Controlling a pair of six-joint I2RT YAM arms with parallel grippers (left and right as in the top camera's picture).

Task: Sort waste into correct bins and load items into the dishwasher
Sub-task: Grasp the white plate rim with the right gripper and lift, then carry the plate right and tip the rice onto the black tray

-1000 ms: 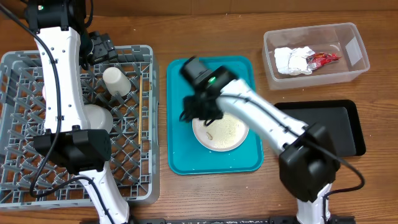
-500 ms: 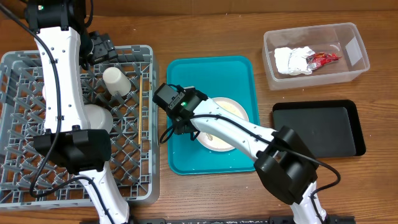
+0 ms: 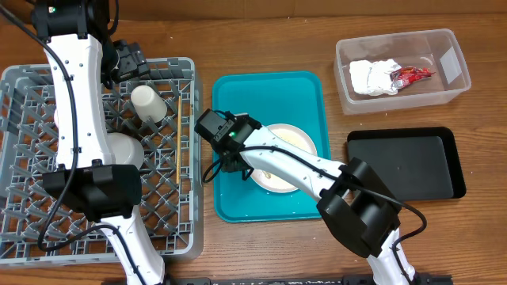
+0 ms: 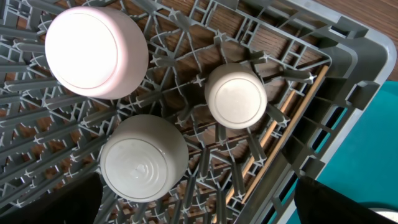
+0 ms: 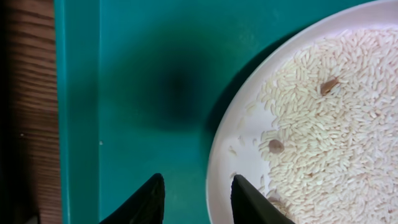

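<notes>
Plate (image 5: 222,158) rim between right gripper (image 5: 198,194) jaws

The brown wooden table (image 3: 261,32) filled the whole view from above. Its wood had long dark lines running side to side. The light on it was soft and even.

Bright, even lighting from above, sharp throughout; soft dark shadow blot on teal tray (image 5: 177,93), faint glare on pinkish dish (image 4: 93,50).
</notes>
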